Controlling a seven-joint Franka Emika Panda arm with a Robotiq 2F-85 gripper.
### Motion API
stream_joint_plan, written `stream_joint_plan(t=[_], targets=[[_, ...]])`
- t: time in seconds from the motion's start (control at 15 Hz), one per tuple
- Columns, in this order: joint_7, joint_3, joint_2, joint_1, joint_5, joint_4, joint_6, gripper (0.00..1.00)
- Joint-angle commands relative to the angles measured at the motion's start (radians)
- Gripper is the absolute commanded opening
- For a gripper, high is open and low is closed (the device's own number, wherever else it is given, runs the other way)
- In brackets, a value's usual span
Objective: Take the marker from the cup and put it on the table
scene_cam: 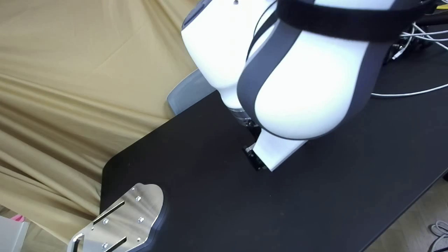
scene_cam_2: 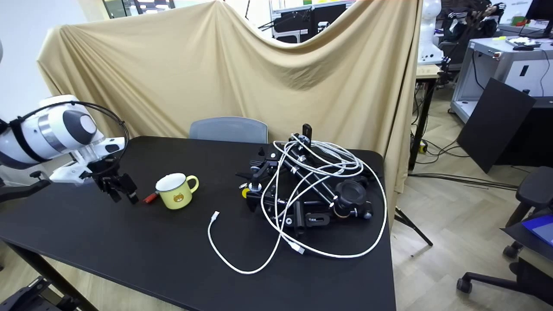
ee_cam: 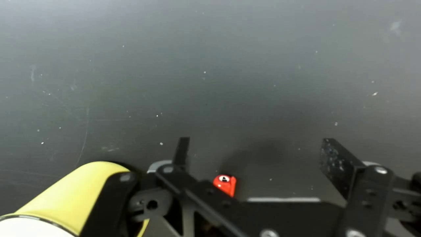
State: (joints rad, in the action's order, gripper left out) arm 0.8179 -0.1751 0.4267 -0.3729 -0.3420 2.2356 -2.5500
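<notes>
Red-ended slim marker (ee_cam: 225, 185) being judged light, stiff | mid-barrel grasp being favoured | black two-fingered gripper (ee_cam: 256, 153) being held spread, empty

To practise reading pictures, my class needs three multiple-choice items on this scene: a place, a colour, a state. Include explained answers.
1. Relative to the cup, where is the marker?
A) inside; B) beside, on the table; C) underneath
2. Which colour mostly shows on the marker?
A) blue; B) green; C) red
3. How does the gripper stand?
A) open; B) shut; C) holding the marker

1 B: an exterior view shows it lying by the cup.
2 C: red shows in the wrist view.
3 A: its jaws stand wide apart there.
</notes>
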Motion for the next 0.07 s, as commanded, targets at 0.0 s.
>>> stream_joint_plan(t=[0.0], targets=[[-0.074,0.008,-0.057,-0.018,0.067,0.001,0.086,1.00]])
